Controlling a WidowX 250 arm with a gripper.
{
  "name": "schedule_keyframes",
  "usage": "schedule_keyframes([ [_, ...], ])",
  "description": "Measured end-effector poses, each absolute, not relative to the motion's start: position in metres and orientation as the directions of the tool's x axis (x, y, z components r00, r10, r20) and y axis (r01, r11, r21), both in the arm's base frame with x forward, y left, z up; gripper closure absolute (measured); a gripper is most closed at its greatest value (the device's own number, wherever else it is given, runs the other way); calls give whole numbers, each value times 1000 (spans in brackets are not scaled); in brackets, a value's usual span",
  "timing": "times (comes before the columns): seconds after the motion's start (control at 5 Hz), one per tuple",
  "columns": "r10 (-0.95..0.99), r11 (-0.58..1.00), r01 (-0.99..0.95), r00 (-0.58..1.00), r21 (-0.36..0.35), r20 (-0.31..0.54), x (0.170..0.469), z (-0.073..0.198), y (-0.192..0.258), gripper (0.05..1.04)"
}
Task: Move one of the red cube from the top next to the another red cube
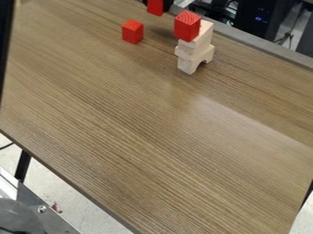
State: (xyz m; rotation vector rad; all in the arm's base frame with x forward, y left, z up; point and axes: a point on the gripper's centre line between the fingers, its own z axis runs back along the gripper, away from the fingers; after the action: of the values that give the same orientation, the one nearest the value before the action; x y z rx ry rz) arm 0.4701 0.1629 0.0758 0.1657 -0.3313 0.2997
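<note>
In the camera view, the gripper (157, 4) at the top edge was closed on a red block (155, 8), while one red cube (187, 26) sat atop the stack of pale wooden blocks (194, 51) and another red cube (132, 32) lay apart on the surface (128, 109).

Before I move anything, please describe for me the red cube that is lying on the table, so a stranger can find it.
On the brown table, find the pale block stack near the far edge. The low cube is left of it in the picture. It alone rests directly on the wood; the stack-top cube and the gripper's cube do not.
</note>
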Motion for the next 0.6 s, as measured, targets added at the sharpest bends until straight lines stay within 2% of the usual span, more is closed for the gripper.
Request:
schedule_keyframes([
  [0.2,305,923,-365,884,117,353,479,70,174,503],
  [0.6,320,914,-384,883,135,344,479,61,181,503],
])
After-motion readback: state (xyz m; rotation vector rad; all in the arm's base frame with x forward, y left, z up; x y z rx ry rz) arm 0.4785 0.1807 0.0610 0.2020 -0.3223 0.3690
